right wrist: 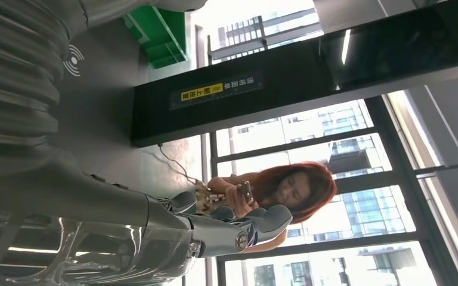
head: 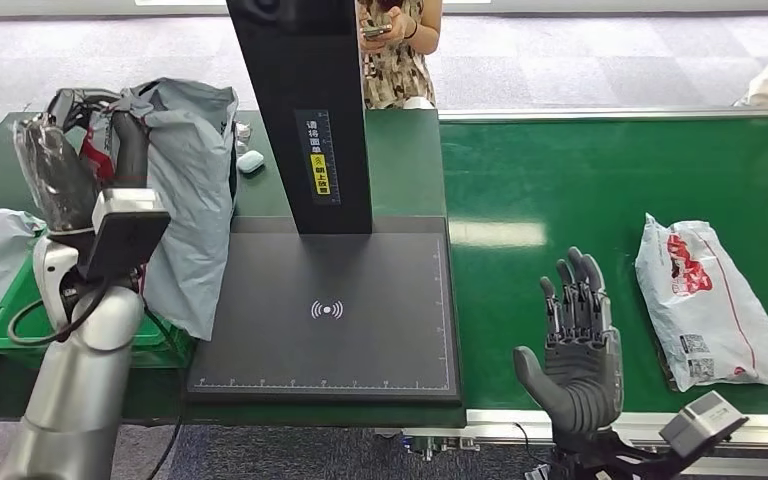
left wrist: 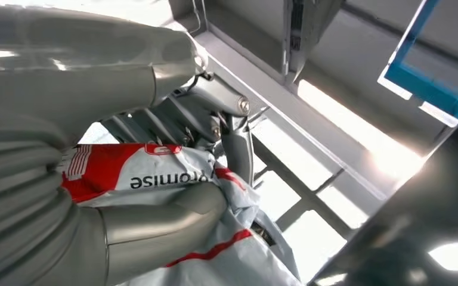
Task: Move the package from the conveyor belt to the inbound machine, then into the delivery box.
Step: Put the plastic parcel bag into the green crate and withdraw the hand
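While a grey package [head: 185, 190] is held high by the left hand [head: 60, 180] at the frame's left, above the green box [head: 160, 345], release is judged next; the right hand [head: 575, 340] is spread wide near another package [head: 710, 300] on the belt [head: 560, 180].

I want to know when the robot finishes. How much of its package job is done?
It's partway. The left hand holds a grey plastic package up beside the flat black inbound machine, over the green delivery box, so that one looks nearly delivered. It still has to be dropped in. The right hand hovers open over the green conveyor belt, and a white and red plastic package there waits untouched.
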Available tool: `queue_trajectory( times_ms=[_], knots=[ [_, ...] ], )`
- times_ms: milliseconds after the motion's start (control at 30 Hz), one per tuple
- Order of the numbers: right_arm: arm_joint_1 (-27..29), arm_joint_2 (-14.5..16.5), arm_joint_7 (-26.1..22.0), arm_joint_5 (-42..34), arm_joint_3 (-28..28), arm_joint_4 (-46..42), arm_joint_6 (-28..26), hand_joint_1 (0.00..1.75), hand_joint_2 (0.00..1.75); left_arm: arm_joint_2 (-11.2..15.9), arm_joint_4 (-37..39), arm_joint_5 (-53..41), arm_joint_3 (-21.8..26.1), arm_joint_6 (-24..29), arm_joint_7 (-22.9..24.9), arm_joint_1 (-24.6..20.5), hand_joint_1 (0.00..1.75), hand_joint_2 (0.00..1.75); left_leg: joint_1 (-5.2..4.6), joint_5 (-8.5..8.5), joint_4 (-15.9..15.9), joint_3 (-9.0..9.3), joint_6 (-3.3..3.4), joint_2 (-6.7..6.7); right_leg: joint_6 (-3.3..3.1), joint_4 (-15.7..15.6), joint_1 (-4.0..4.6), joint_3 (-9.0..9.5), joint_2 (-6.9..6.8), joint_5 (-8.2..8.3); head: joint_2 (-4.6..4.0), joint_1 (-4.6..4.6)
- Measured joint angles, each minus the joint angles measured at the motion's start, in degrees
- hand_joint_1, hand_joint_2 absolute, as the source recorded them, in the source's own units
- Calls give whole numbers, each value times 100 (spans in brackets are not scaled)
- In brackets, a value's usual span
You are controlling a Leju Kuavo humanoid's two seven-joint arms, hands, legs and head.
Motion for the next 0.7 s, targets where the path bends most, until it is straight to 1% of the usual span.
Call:
queue_trajectory(
  times_ms=[133,200,267,367,400,500,533,633,700],
  knots=[
    [-20,38,28,16,-8,4,48,0,175,14,887,-408,184,-211,356,-805,175,175,0,2,1,1,-2,1,0,2,0,-1,1,7,0,1],
    [-20,48,33,24,-12,8,85,0,175,42,1360,-572,241,-249,468,-1144,171,175,0,3,1,0,-2,1,0,2,0,-1,2,7,0,1],
    [-16,53,29,26,-16,11,117,0,175,85,1855,-768,276,-255,579,-1468,167,175,1,3,1,0,-2,2,0,3,0,-2,2,7,0,1],
    [-4,56,20,25,-21,13,160,0,175,183,2654,-1054,297,-250,733,-1938,170,175,1,3,0,-1,-3,3,0,4,1,-4,4,7,0,1],
    [9,56,18,25,-22,13,178,0,175,229,2916,-1115,301,-247,769,-2082,168,175,1,3,0,-1,-3,4,0,5,1,-4,5,7,0,0],
    [83,56,14,24,-29,13,223,0,175,394,3556,-1206,333,-239,865,-2375,154,175,1,3,-1,-1,-3,11,0,7,1,-6,12,7,0,1],
    [110,56,11,23,-32,13,237,0,175,455,3728,-1229,351,-244,907,-2427,153,175,1,2,-1,-1,-3,12,0,7,1,-7,15,7,0,0],
    [181,56,6,23,-43,13,286,0,175,646,4194,-1321,397,-266,1009,-2522,158,175,1,2,-1,-1,-3,12,-1,8,1,-9,17,6,0,1],
    [216,56,5,23,-51,13,302,0,175,759,4442,-1365,416,-289,1048,-2544,156,175,2,2,-2,-2,-3,12,-1,9,1,-10,17,6,0,1]
  ],
)
